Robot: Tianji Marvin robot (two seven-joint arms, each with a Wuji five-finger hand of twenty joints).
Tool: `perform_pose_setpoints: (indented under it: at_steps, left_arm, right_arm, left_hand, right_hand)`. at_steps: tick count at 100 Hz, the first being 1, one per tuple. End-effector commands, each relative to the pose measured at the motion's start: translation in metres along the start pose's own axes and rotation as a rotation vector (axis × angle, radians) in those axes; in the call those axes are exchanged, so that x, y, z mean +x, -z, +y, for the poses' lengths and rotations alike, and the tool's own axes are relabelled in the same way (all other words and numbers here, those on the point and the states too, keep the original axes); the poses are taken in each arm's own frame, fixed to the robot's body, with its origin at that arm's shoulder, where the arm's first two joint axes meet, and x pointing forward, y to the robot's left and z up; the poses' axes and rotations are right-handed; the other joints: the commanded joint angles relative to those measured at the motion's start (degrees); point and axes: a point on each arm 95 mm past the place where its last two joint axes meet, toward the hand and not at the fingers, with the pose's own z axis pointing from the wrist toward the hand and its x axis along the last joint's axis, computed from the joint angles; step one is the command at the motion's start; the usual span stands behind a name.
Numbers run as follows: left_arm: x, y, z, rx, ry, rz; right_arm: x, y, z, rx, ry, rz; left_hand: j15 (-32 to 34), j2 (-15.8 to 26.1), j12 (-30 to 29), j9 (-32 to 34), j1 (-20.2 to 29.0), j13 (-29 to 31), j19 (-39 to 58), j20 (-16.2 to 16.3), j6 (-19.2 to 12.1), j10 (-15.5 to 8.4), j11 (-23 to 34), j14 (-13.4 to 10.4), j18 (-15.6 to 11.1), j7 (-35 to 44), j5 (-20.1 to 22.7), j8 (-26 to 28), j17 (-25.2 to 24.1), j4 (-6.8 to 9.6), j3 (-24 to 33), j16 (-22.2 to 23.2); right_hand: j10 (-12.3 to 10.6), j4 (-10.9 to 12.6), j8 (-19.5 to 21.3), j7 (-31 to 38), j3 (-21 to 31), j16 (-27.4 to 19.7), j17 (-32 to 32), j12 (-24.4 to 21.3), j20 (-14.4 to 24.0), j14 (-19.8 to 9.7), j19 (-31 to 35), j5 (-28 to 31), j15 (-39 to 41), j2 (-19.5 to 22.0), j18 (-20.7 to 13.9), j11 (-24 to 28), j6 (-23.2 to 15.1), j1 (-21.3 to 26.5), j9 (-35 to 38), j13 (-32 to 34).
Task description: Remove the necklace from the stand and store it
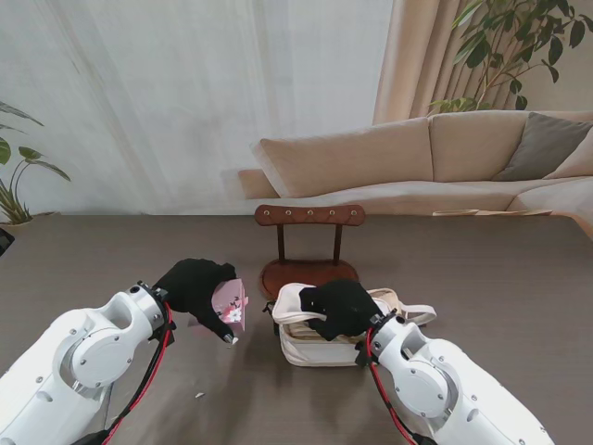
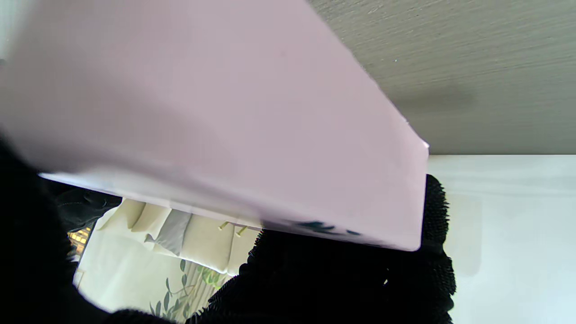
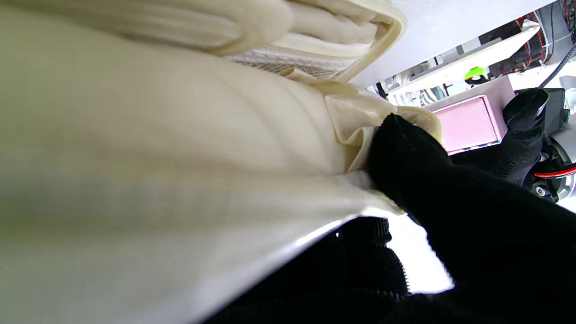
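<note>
The brown wooden necklace stand (image 1: 310,216) rises from its oval base (image 1: 309,274) at mid table, and I make out no necklace on its pegs. My left hand (image 1: 193,284) is shut on a small pink box (image 1: 230,304), tilted, just left of the stand. That pink box (image 2: 225,112) fills the left wrist view, with my black fingers (image 2: 351,274) under its edge. My right hand (image 1: 338,307) lies on the open top of a cream bag (image 1: 320,345) nearer to me than the stand. In the right wrist view a finger (image 3: 418,180) pinches the cream bag (image 3: 180,135) at its rim; the pink box (image 3: 468,123) shows beyond.
A tiny pale scrap (image 1: 197,396) lies on the dark table (image 1: 482,278) near my left arm. The bag's strap (image 1: 415,312) trails to the right. A sofa (image 1: 445,158) and plants (image 1: 18,176) stand beyond the table's far edge.
</note>
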Motion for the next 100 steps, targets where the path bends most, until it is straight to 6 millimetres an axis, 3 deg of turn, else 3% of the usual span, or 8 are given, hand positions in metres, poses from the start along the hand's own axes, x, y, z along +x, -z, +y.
perform_pose_setpoints:
  at_steps: [1, 9, 26, 34, 39, 42, 72, 100]
  left_arm:
    - [0.002, 0.000, 0.001, -0.014, 0.003, 0.002]
    - [0.002, 0.000, 0.001, -0.014, 0.003, 0.002]
    - [0.002, -0.001, 0.001, -0.009, 0.009, -0.001]
    - [0.002, -0.001, 0.001, -0.011, 0.007, 0.000]
    - [0.003, 0.000, 0.000, -0.010, 0.007, -0.001]
    - [0.004, 0.000, 0.000, -0.010, 0.007, -0.001]
    - [0.003, -0.001, 0.004, -0.018, 0.021, 0.002]
    - [0.005, -0.002, 0.008, -0.011, 0.032, -0.004]
  right_arm:
    - [0.005, -0.002, -0.001, 0.017, 0.001, 0.023]
    - [0.001, 0.000, -0.001, 0.028, 0.009, 0.024]
    - [-0.010, 0.005, 0.003, 0.063, 0.074, 0.036]
    - [-0.015, 0.009, 0.006, 0.082, 0.104, 0.039]
    - [-0.018, 0.012, 0.008, 0.093, 0.124, 0.040]
    - [-0.020, 0.013, 0.009, 0.104, 0.137, 0.041]
    - [-0.035, 0.026, 0.010, 0.188, 0.285, 0.041]
    - [-0.043, 0.030, 0.009, 0.138, 0.337, 0.038]
  left_hand:
    - [11.17, 9.93, 2.73, 5.88, 30.65, 5.54, 3.21, 1.58, -11.17, -8.27, 6.35, -2.06, -3.75, 38.09, 3.54, 5.79, 2.09, 1.54, 27.31, 3.05]
    - [11.18, 9.91, 2.73, 5.87, 30.63, 5.57, 3.21, 1.58, -11.17, -8.35, 6.34, -2.11, -3.75, 38.09, 3.54, 5.79, 2.09, 1.53, 27.29, 3.06]
    - [11.19, 9.87, 2.73, 5.89, 30.65, 5.57, 3.21, 1.58, -11.17, -8.30, 6.34, -1.96, -3.75, 38.09, 3.55, 5.80, 2.09, 1.53, 27.27, 3.06]
    - [11.19, 9.89, 2.73, 5.86, 30.65, 5.57, 3.21, 1.58, -11.17, -8.27, 6.33, -1.95, -3.75, 38.09, 3.54, 5.80, 2.09, 1.54, 27.29, 3.06]
    - [11.18, 9.79, 2.74, 5.89, 30.67, 5.57, 3.21, 1.58, -11.17, -8.22, 6.34, -1.99, -3.75, 38.09, 3.54, 5.80, 2.09, 1.54, 27.30, 3.06]
    - [11.18, 9.89, 2.74, 5.93, 30.60, 5.57, 3.21, 1.58, -11.17, -8.37, 6.37, -2.03, -3.75, 38.09, 3.54, 5.80, 2.09, 1.53, 27.31, 3.06]
    - [11.21, 9.85, 2.72, 5.89, 30.68, 5.60, 3.21, 1.57, -11.17, -8.29, 6.33, -2.06, -3.78, 38.09, 3.55, 5.80, 2.09, 1.53, 27.34, 3.06]
    - [11.13, 9.92, 2.70, 5.89, 30.72, 5.70, 3.19, 1.57, -11.17, -8.16, 6.30, -1.90, -3.66, 38.07, 3.55, 5.81, 2.13, 1.52, 27.26, 3.01]
  right_hand:
    - [-1.03, 2.74, 0.91, -0.10, 3.77, -0.78, 3.11, -0.54, 2.01, -1.92, 1.65, 1.01, -0.90, 3.48, 0.70, -1.76, -7.21, 3.11, 2.07, 1.77]
    - [-0.68, 2.75, 0.03, -1.35, 3.93, -1.22, 1.93, -0.78, 2.00, -1.17, 1.24, 0.39, -2.12, 3.10, 2.14, -2.37, -6.18, 2.47, 1.53, 1.62]
    - [-1.05, 4.42, -1.70, -6.07, 5.03, -3.03, -3.73, -1.26, 2.01, -0.28, -1.15, -5.83, -11.45, 0.19, 5.13, -4.45, -5.31, -7.33, -4.73, -2.25]
    - [-0.86, 8.16, -0.45, -11.60, 4.10, -3.35, -7.04, -3.53, 1.98, 0.48, -3.12, -8.50, -15.89, 2.89, 5.68, -4.95, -3.68, -11.11, -9.97, -6.39]
    - [-0.73, 14.63, 5.35, -16.85, 3.17, -3.92, -9.14, -5.25, 2.13, 1.06, -4.39, -9.87, -17.80, 4.11, 5.97, -4.98, -2.19, -13.86, -13.31, -9.12]
    - [-0.51, 15.81, 6.87, -18.44, 2.23, -4.44, -10.98, -5.69, 1.93, 1.43, -5.37, -11.87, -19.09, 3.20, 6.11, -5.62, -1.66, -14.87, -16.01, -11.49]
    - [0.81, 15.09, 7.12, -23.93, -1.63, -7.76, -20.17, -8.78, 0.81, 3.12, -10.95, -24.07, -21.72, -3.92, 5.87, -5.19, 3.43, -19.00, -31.54, -24.13]
    - [-0.04, 16.25, 8.82, -19.93, 5.51, -8.42, -14.76, -9.83, 0.56, 1.12, -7.86, -14.78, -19.28, -2.83, 5.28, -3.23, 1.89, -11.91, -23.31, -17.42]
